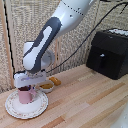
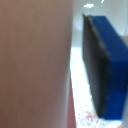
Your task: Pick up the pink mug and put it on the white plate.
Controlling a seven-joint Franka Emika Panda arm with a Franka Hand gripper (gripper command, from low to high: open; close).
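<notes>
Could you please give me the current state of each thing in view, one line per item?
pink mug: upright on the white platter, gripper at its rim.
white platter: flat on the wooden table, mug on it.
gripper: down over the mug, one blue finger beside its wall; whether it is clamped cannot be told.
small white bowl: upright behind the platter, yellow contents inside.
black appliance: standing at the table's back, closed.
</notes>
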